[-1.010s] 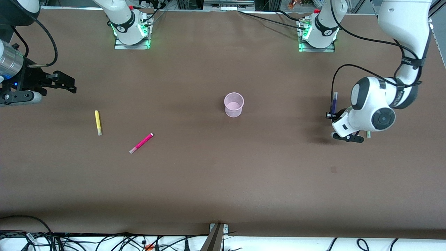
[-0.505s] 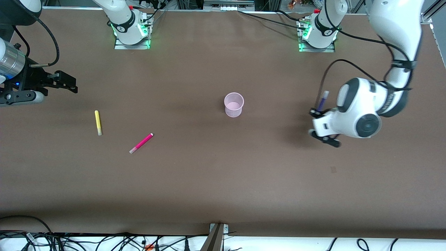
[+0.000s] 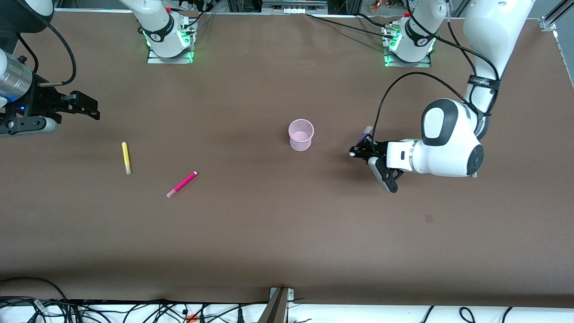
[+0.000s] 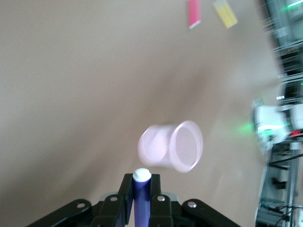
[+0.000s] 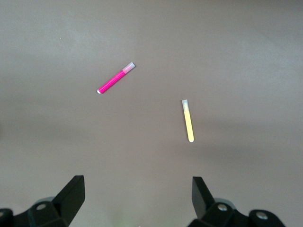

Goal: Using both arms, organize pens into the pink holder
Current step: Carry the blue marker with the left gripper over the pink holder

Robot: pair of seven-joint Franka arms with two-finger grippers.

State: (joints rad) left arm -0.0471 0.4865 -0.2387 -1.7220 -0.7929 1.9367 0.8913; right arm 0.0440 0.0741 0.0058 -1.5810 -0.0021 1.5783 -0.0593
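Note:
The pink holder (image 3: 301, 134) stands upright mid-table; it also shows in the left wrist view (image 4: 170, 146). My left gripper (image 3: 358, 151) is shut on the dark purple pen (image 3: 364, 136), over bare table beside the holder toward the left arm's end. The pen (image 4: 141, 198) sits between the fingers of the left gripper (image 4: 141, 182), its white tail end pointing at the holder. The yellow pen (image 3: 126, 158) and the magenta pen (image 3: 181, 184) lie on the table toward the right arm's end. My right gripper (image 3: 87, 107) is open and empty, its jaws (image 5: 137, 187) wide apart above these pens (image 5: 188, 120) (image 5: 116, 78). The green pen is hidden.
The two arm bases (image 3: 169, 38) (image 3: 408, 42) stand at the table's edge farthest from the front camera. Cables and a metal bracket (image 3: 280, 300) lie along the edge nearest the front camera. A small dark mark (image 3: 429, 218) is on the table.
My left arm has swung toward the holder with the purple pen, which went from upright to tilted with its white tail end toward the holder. The right arm has not moved.

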